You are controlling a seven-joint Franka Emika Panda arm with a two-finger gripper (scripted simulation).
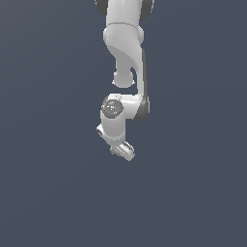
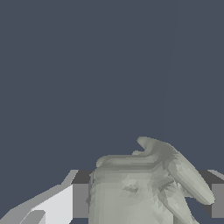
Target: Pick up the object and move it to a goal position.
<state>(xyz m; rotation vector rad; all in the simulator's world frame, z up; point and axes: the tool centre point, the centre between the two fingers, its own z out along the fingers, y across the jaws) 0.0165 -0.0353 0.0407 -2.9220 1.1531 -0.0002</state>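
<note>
Panda arm with its gripper closed on the object, set against a featureless slate-blue field.

The surroundings are one uniform dark blue-grey tone in both views; no edge, seam or horizon separates a counter from the room, so the supporting surface cannot be told apart from the background. In the exterior view the white arm hangs from the upper edge, its wrist tilted. In the wrist view the pale grey-green, lobed object sits between the fingers, which press against its sides, filling the gap between them.
</note>
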